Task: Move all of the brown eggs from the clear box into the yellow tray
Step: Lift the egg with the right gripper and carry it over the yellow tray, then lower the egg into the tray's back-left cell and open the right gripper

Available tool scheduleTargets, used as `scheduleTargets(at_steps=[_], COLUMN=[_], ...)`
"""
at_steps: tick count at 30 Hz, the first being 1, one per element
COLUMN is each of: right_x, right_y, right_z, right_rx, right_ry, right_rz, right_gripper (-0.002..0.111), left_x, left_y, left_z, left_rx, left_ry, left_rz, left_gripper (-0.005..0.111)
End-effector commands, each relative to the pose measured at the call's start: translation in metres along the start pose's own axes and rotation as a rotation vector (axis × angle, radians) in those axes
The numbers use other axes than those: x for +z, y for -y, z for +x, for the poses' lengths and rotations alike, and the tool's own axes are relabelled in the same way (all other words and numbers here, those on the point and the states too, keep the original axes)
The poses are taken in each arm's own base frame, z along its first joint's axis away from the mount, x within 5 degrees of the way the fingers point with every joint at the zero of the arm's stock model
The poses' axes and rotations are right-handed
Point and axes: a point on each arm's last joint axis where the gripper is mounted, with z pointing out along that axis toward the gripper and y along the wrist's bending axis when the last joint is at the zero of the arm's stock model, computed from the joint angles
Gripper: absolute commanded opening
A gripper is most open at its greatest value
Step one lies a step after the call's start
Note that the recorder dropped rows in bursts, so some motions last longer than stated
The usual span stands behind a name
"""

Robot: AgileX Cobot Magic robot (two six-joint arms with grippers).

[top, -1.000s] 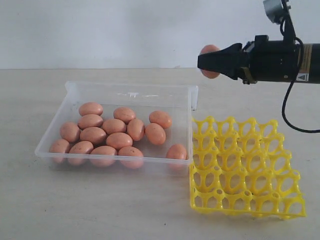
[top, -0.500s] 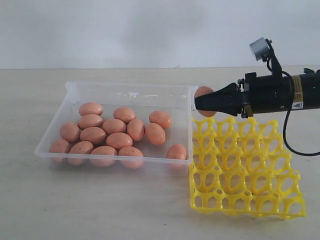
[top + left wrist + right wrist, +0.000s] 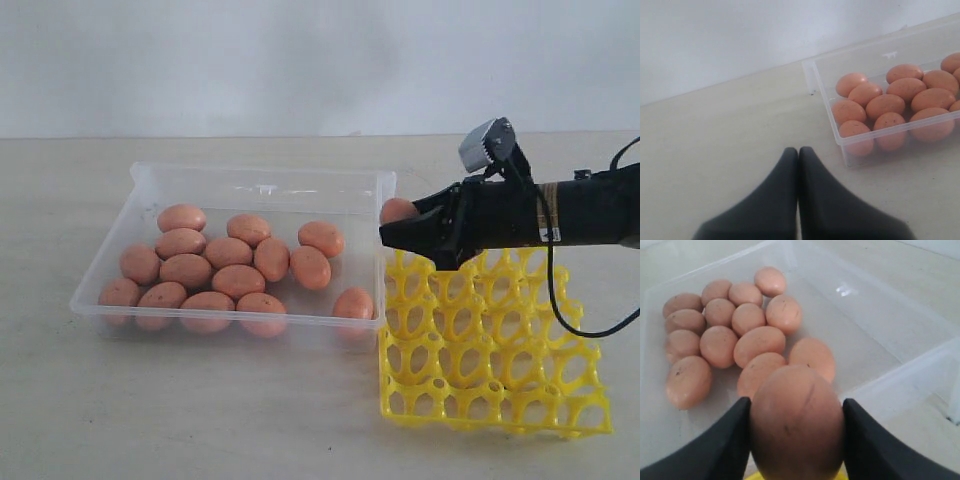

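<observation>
The right end effector [image 3: 400,230] is parted wide and clamped on one brown egg [image 3: 796,415], pads on its opposite flanks. The shell looks light, stiff, brittle and smooth, so a gentle grip across the widest part probably suits, as it could slip if held nearer an end. Directly beneath the fingertips is a corner cup of the yellow tray [image 3: 490,400], all its cups empty. Just ahead lies the clear box [image 3: 260,172] with fifteen brown eggs [image 3: 238,281]. Farthest off, the left end effector [image 3: 799,155] hangs over bare tabletop [image 3: 715,150], closed and empty.
</observation>
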Motion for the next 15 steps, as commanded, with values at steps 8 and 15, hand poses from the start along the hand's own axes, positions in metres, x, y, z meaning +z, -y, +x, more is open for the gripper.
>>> scheduleTargets(at_steps=[8, 15], right_x=[0.0200, 0.0192], right_y=[-0.0074, -0.0084], right_z=[-0.0005, -0.0021], right_rx=[-0.140, -0.106], right_ry=[-0.010, 0.005], right_rz=[0.023, 0.010], right_gripper=[0.000, 0.000], left_x=[-0.0002, -0.0002], left_y=[0.0002, 0.0002], left_z=[-0.0011, -0.0011], left_rx=[-0.006, -0.006], left_ry=[0.011, 0.011], left_rz=[0.004, 0.004], left_gripper=[-0.004, -0.004])
